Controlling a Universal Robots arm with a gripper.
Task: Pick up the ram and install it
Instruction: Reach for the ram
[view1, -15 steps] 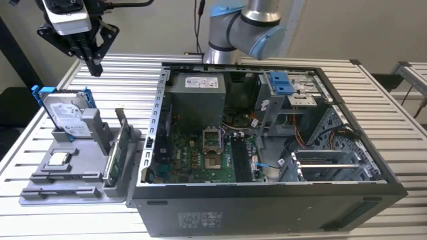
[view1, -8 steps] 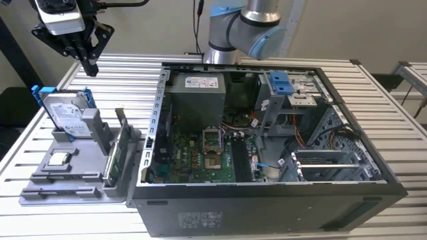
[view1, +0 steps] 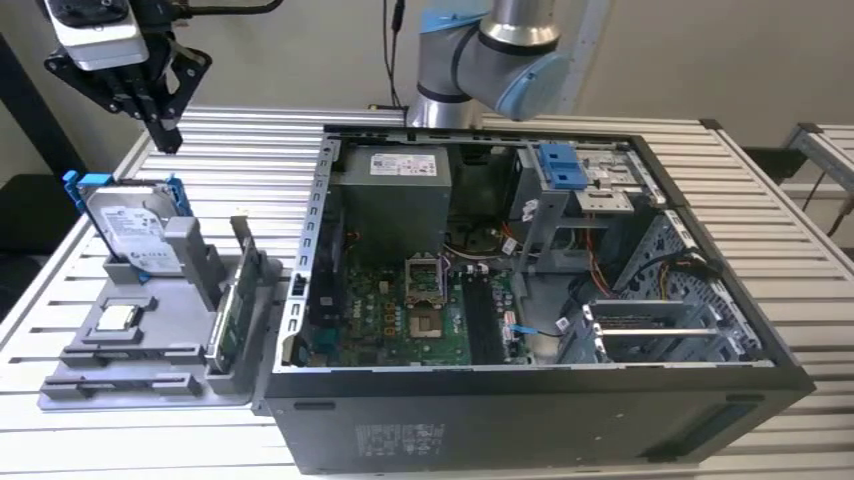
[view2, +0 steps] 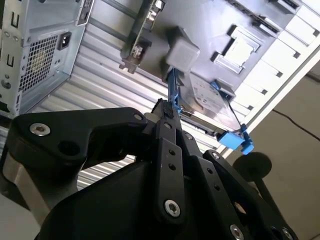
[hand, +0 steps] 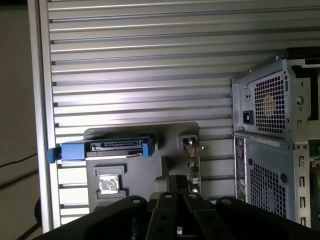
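Note:
My gripper (view1: 167, 135) hangs high over the table's back left in the exterior view, behind the grey holder (view1: 160, 330). Its black fingers meet at the tips with nothing between them, as both wrist views show (view2: 165, 112) (hand: 176, 184). The ram seems to be the long dark narrow strip (view1: 107, 384) lying flat across the holder's near end, far from the gripper. I cannot make out its label. The open computer case (view1: 534, 400) lies on its side to the exterior view's right of the holder, with its green motherboard (view1: 400, 320) facing up.
The holder also carries a silver-labelled hard drive in a blue frame (view1: 134, 230) (hand: 117, 147), a green card standing on edge (view1: 238, 300) (hand: 192, 157) and a small square chip (view1: 118, 318) (hand: 107, 183). The arm's base (view1: 467, 60) rises behind the case. The table is ribbed aluminium (view1: 254, 140).

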